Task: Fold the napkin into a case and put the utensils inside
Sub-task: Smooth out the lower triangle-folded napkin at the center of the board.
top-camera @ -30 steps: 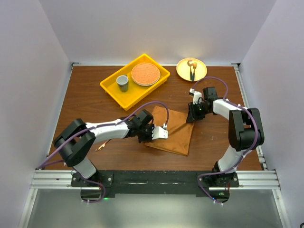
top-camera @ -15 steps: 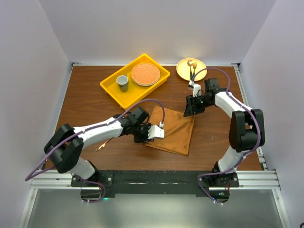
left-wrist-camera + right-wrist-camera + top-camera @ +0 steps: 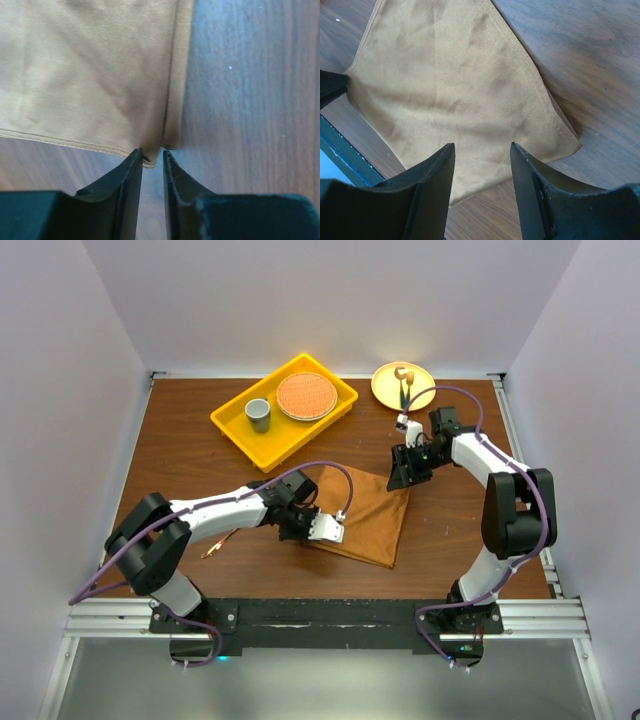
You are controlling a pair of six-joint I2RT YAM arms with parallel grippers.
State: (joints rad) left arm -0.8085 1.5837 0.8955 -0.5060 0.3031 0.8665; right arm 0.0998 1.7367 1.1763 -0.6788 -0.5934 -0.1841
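Note:
The rust-brown napkin (image 3: 365, 515) lies folded flat on the table between the arms. My left gripper (image 3: 322, 530) sits low at its near-left corner. In the left wrist view the jaws (image 3: 152, 152) stand narrowly open, with the napkin (image 3: 90, 75) corner poking between the tips and a gap beside it. My right gripper (image 3: 400, 472) hovers open over the far-right corner. In the right wrist view the napkin (image 3: 460, 90) spreads beyond its fingers (image 3: 481, 150), which hold nothing. A copper-coloured spoon (image 3: 214, 549) lies on the wood near the left arm, partly hidden by it.
A yellow tray (image 3: 236, 430) at the back left holds a grey cup (image 3: 258, 414) and an orange round plate (image 3: 305, 396). A yellow plate (image 3: 420, 392) with a dark-handled utensil (image 3: 404, 390) sits at the back right. White walls close in the table.
The right gripper has let go of the napkin's far-right corner, opened and risen slightly. The left gripper has shifted to the near-left corner, and its jaws have opened a little.

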